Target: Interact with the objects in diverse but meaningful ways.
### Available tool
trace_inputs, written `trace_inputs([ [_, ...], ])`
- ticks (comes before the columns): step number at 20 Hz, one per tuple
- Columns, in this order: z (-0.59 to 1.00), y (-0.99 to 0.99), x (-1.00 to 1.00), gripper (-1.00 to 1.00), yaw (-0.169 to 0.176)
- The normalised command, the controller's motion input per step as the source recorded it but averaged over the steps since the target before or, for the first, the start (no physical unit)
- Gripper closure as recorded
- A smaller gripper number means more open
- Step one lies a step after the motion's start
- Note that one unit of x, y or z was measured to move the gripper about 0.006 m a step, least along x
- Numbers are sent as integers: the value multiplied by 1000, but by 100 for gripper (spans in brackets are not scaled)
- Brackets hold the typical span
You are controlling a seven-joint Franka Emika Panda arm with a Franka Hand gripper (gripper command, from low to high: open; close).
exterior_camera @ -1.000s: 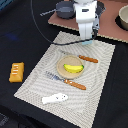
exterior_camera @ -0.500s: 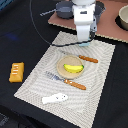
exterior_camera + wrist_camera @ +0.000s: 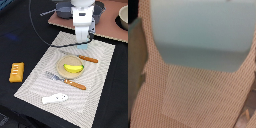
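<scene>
Woven beige placemat (image 3: 100, 75) under smooth pale blue block in gripper; jaws' state indiscernible.

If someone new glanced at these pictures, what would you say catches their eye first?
Probably the yellow banana on a small round plate in the middle of the woven placemat, with a fork and a knife on either side. Next, the white robot arm standing over the mat's far edge, and the orange ridged block alone on the dark cloth at the exterior view's left.
</scene>
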Motion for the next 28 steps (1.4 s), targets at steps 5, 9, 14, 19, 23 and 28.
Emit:
trace_inputs([
  [5,646,-79,-26,-100,-6],
  [9,301,-409,-561,-100,0],
  [14,17,-532,-731,-100,0],
  [19,-125,-509,-794,-100,0],
  [23,-272,-479,-834,-100,0],
  [28,-339,-364,-902,-100,0],
])
